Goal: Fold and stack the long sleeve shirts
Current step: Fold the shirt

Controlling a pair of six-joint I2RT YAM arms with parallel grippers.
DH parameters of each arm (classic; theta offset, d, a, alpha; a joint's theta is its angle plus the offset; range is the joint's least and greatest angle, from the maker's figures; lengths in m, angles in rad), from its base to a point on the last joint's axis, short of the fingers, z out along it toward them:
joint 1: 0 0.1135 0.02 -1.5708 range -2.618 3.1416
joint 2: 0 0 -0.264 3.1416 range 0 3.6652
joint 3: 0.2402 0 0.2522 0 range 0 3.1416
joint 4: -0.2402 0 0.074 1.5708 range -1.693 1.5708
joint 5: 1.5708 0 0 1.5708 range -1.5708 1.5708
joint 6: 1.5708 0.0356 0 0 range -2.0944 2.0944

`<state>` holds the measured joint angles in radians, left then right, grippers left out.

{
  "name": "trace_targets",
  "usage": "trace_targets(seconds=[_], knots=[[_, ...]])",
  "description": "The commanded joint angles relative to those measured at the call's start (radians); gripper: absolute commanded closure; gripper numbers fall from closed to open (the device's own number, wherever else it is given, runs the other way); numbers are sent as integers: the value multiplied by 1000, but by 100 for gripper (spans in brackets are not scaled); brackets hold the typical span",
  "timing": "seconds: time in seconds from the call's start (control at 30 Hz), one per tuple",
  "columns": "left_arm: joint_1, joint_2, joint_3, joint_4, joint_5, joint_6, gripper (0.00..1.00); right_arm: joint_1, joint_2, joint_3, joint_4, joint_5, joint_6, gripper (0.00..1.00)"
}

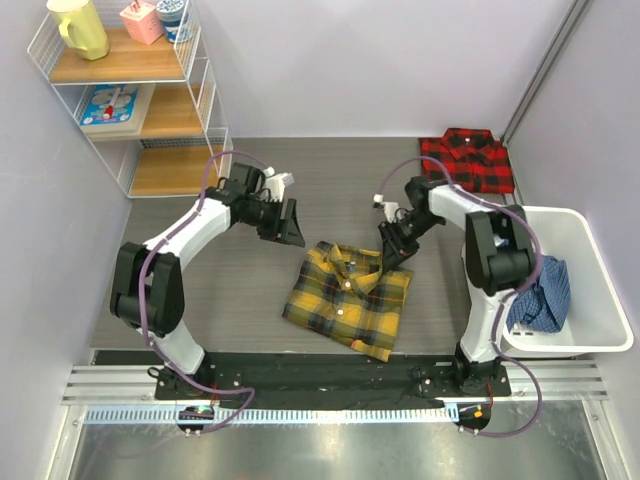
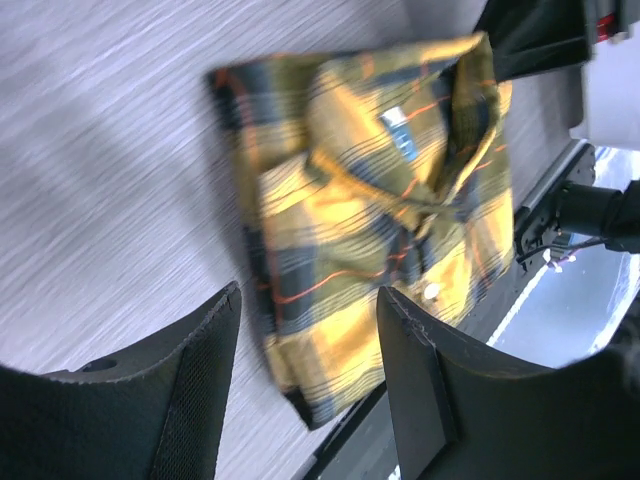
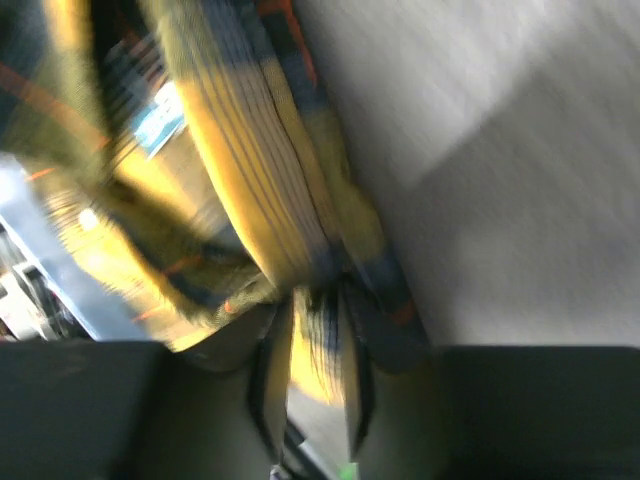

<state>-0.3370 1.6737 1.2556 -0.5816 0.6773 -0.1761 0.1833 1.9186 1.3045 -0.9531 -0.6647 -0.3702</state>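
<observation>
A folded yellow plaid long sleeve shirt [image 1: 345, 300] lies in the middle of the table, collar toward the far side. A red-and-black plaid shirt [image 1: 467, 160] lies folded at the far right corner. My left gripper [image 1: 285, 228] hovers just left of the yellow shirt's collar end. In the left wrist view it [image 2: 310, 295] is open and empty, with the yellow shirt [image 2: 370, 200] beyond it. My right gripper [image 1: 392, 250] is at the shirt's far right corner. In the blurred right wrist view it [image 3: 315, 300] is pinched on an edge of the yellow fabric [image 3: 250, 150].
A white bin [image 1: 600, 260] at the right edge holds a blue checked cloth [image 1: 540, 295]. A wire shelf [image 1: 130, 90] with a yellow jug and small items stands at the far left corner. A black rail [image 1: 330, 375] runs along the near edge.
</observation>
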Motion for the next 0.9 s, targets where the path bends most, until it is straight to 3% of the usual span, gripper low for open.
trace_targets(seconds=[0.0, 0.03, 0.1, 0.3, 0.4, 0.43, 0.53, 0.63, 0.87], knots=[[47, -26, -21, -30, 11, 15, 43, 51, 121, 107, 10, 28, -61, 74], [59, -35, -25, -34, 5, 23, 43, 67, 135, 148, 13, 25, -61, 89], [81, -60, -48, -35, -1, 26, 43, 105, 186, 226, 20, 17, -62, 98], [101, -85, -119, -70, 36, 101, 46, 165, 304, 462, 8, -18, -71, 99], [101, -71, -131, -83, 57, 154, 47, 148, 292, 570, -74, -18, -99, 88], [101, -51, -125, -98, 56, 162, 48, 137, 277, 573, -90, -22, -113, 80], [101, -20, -104, -116, 53, 171, 47, 81, 191, 520, -118, -41, -115, 61], [101, 14, -87, -107, 44, 153, 48, 45, 133, 458, -118, -23, -128, 52], [101, 86, -61, -116, 59, 141, 49, 39, 172, 430, -127, -21, -113, 51]])
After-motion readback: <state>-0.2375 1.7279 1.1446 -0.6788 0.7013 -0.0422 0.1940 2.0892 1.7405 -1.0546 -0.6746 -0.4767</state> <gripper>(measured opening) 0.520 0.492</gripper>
